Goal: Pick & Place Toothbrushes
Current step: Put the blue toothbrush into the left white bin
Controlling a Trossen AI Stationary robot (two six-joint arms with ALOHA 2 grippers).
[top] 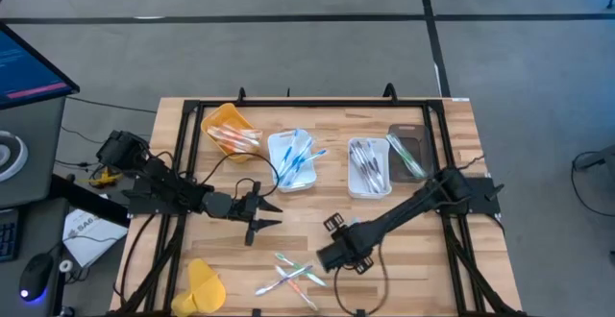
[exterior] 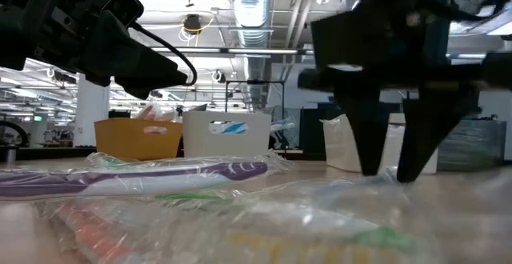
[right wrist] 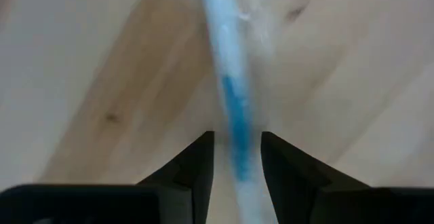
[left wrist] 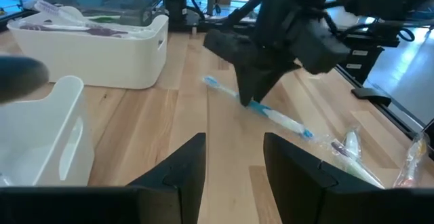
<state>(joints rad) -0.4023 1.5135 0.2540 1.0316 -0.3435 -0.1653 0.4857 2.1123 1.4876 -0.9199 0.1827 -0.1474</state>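
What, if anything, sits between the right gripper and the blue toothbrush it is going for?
Nothing visible: the right gripper already straddles the blue toothbrush on the bare table, one finger either side.

Wooden table (top: 327,202) with an orange tray (top: 229,123), two white trays (top: 291,170) (top: 368,175), a dark tray (top: 411,144)

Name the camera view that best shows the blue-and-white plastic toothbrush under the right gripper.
The left wrist view: the blue-and-white plastic toothbrush lies on the wood with both ends showing. The right wrist view shows only its middle, blurred, between the right gripper fingers. High and low views hide it.
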